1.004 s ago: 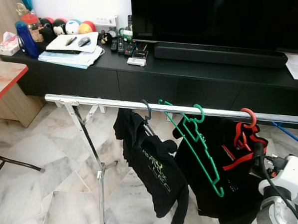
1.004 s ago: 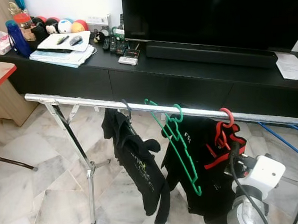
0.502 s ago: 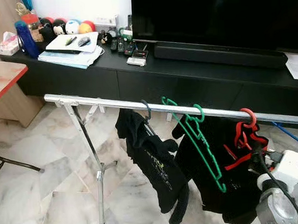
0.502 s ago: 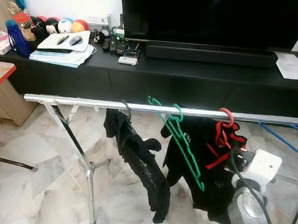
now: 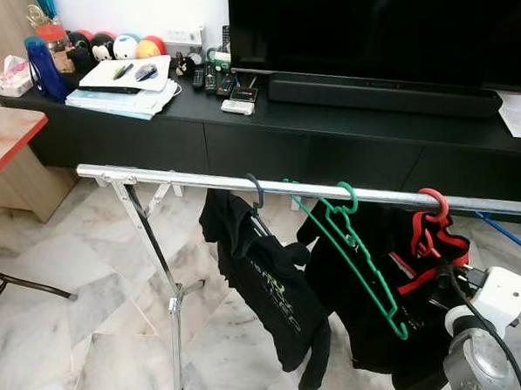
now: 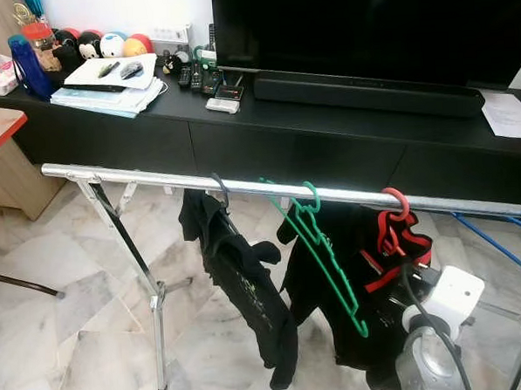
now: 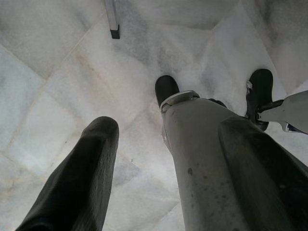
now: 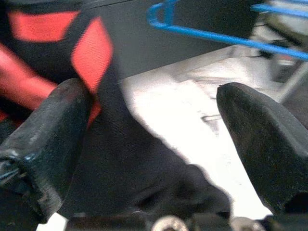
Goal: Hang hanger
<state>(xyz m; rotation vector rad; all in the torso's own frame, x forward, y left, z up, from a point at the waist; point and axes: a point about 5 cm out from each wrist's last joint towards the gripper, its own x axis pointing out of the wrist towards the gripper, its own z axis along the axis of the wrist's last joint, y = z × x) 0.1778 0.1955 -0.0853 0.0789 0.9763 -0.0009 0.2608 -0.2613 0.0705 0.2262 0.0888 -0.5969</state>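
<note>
Home living room: television (image 5: pixel 383 31), clothes rail (image 5: pixel 198 179)

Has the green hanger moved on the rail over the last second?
Yes. Green hanger hook stays put on the rail, but its lower end has swung toward the red hanger.

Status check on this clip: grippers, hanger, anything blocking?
Right gripper open, empty, beside the black-and-red garment. Left gripper open, idle, pointing at the floor. Red hanger hooked on the rail, right of the green hanger. No obstruction seen.
</note>
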